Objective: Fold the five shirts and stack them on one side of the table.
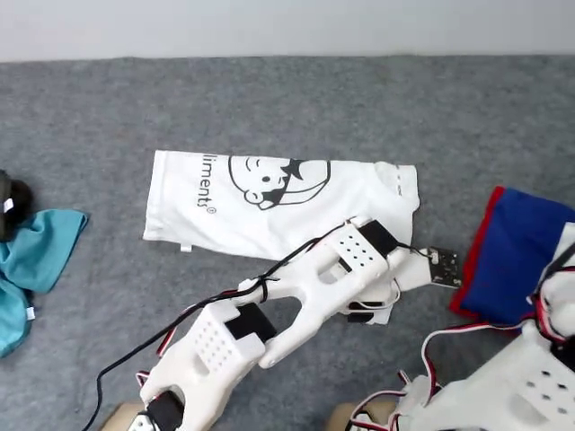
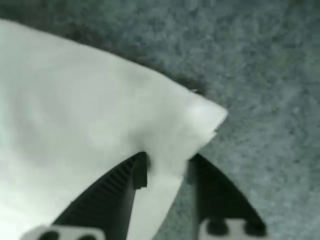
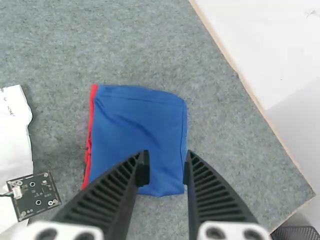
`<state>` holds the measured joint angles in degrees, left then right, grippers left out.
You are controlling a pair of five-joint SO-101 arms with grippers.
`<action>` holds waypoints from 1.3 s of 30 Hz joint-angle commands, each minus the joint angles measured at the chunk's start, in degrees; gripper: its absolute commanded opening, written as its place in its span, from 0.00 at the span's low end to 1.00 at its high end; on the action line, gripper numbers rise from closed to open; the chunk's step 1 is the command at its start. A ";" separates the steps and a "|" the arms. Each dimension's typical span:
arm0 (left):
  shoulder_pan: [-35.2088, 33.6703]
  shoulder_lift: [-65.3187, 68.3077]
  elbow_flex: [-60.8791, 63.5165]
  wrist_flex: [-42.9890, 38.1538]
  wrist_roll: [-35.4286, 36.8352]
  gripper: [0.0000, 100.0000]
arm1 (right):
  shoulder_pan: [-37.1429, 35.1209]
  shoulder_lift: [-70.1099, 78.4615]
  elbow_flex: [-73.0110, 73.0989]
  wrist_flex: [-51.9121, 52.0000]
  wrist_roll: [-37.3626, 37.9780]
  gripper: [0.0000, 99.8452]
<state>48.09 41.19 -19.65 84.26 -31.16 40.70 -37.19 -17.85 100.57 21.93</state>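
Note:
A white shirt (image 1: 269,202) with a black cartoon print lies part-folded across the middle of the grey table. My left gripper (image 2: 167,167) is at the shirt's near right corner, closing on the white cloth (image 2: 100,130) at the table top. A folded blue shirt (image 1: 521,251) rests on a red one (image 1: 471,260) at the right side. Above the blue shirt (image 3: 137,135) hangs my right gripper (image 3: 165,165), slightly open with nothing between its fingers. A crumpled teal shirt (image 1: 36,256) lies at the far left.
A dark item (image 1: 9,202) sits at the left edge beside the teal shirt. The left arm (image 1: 296,296) stretches diagonally across the near middle. The table edge (image 3: 240,85) runs close beyond the blue shirt. Bare grey cloth (image 1: 359,108) spans the far side.

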 commanded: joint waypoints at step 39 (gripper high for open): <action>-14.07 22.15 -54.73 11.52 0.44 0.00 | 0.22 -0.92 3.69 2.24 0.70 0.12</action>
<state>34.90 63.78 -70.90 95.43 -31.16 40.70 -37.27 -14.07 100.57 21.93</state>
